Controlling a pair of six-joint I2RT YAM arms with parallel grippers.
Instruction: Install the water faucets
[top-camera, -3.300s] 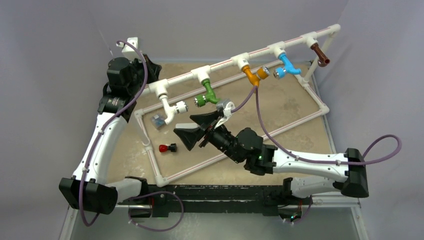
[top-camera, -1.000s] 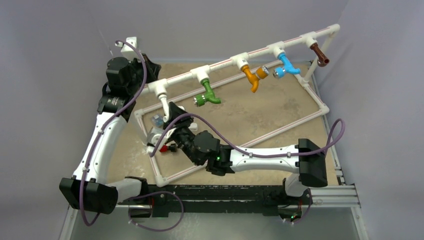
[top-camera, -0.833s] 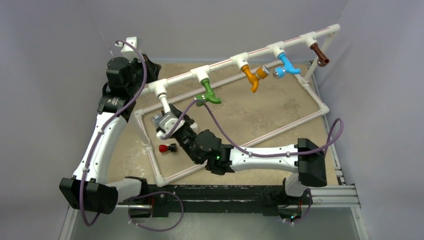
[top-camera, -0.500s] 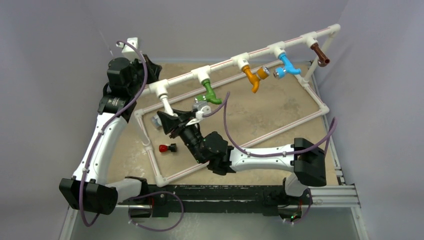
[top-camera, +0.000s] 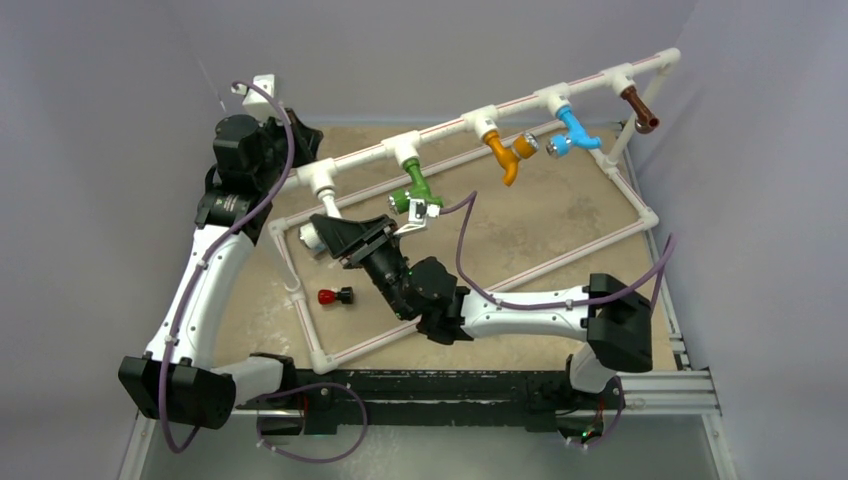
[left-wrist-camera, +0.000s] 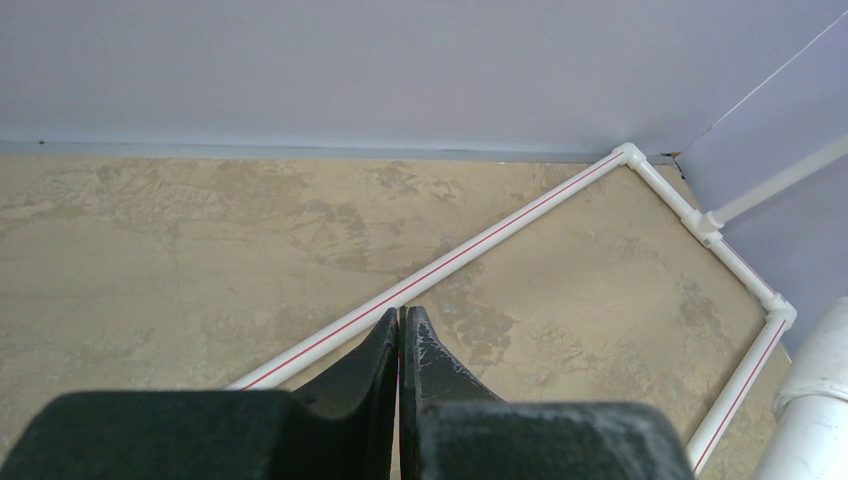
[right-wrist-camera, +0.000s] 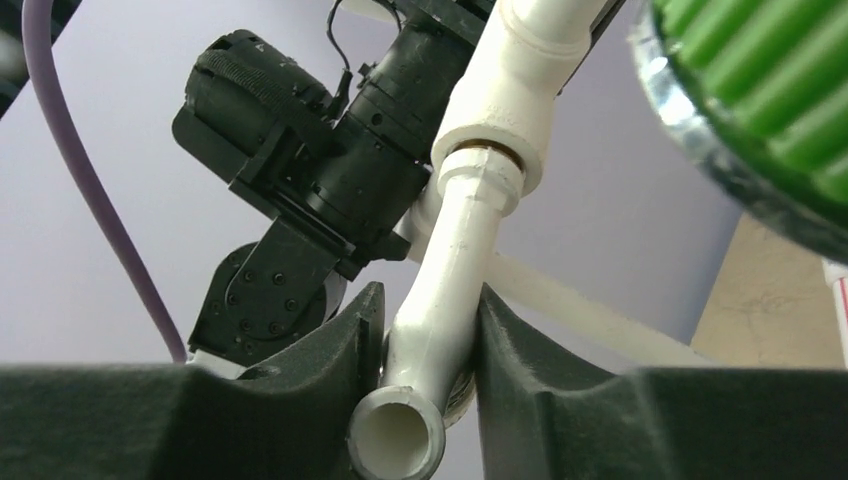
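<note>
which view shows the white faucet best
Right wrist: the white faucet is close up, clamped in the right end effector below its fitting. The top view shows only slivers behind that end effector; the left wrist view shows none of it.

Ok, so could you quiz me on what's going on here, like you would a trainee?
1. True or false: the left gripper is shut with nothing in it.
2. Which does the right gripper clamp? A green faucet; B white faucet; C blue faucet.
3. How many faucets hang on the pipe rail?
Key: 1 true; 2 B; 3 five.
</note>
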